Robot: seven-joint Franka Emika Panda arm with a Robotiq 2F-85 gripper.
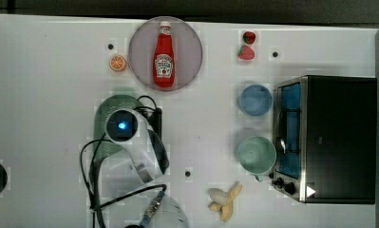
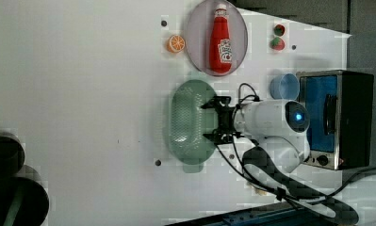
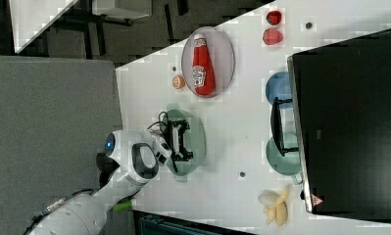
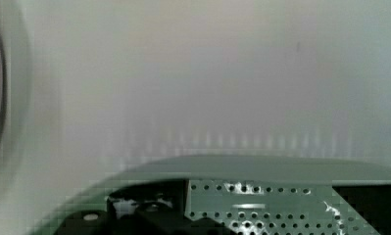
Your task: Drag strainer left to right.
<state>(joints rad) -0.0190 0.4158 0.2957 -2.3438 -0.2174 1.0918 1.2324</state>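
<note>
Dragging looks barely begun: our tool (image 2: pixel 218 119) sits low in the pale mint-green oval plastic strainer (image 2: pixel 188 123), fingers spread apart against its inside, gripping nothing we can tell. We judge the whole pull remains. Our arm reaches down from above, over the white surface (image 1: pixel 44 95), wrist vertical.

In the left view you see the strainer (image 2: pixel 188 122) lying on the white table (image 2: pixel 82 94), near the middle of the picture, its long axis running top to bottom. The gripper (image 2: pixel 219 120) sits at the left view's right edge of the strainer, its black fingers (image 2: pixel 213 104) spread along that rim (whether they touch it, you cannot tell). Above lies a ketchup bottle (image 2: pixel 221 40) on a round plate (image 2: pixel 195 28), an orange slice (image 2: pixel 175 44) just beside it. A blue cup (image 2: pixel 283 86) touches the toaster oven (image 2: pixel 339 117) at the left view's right.
</note>
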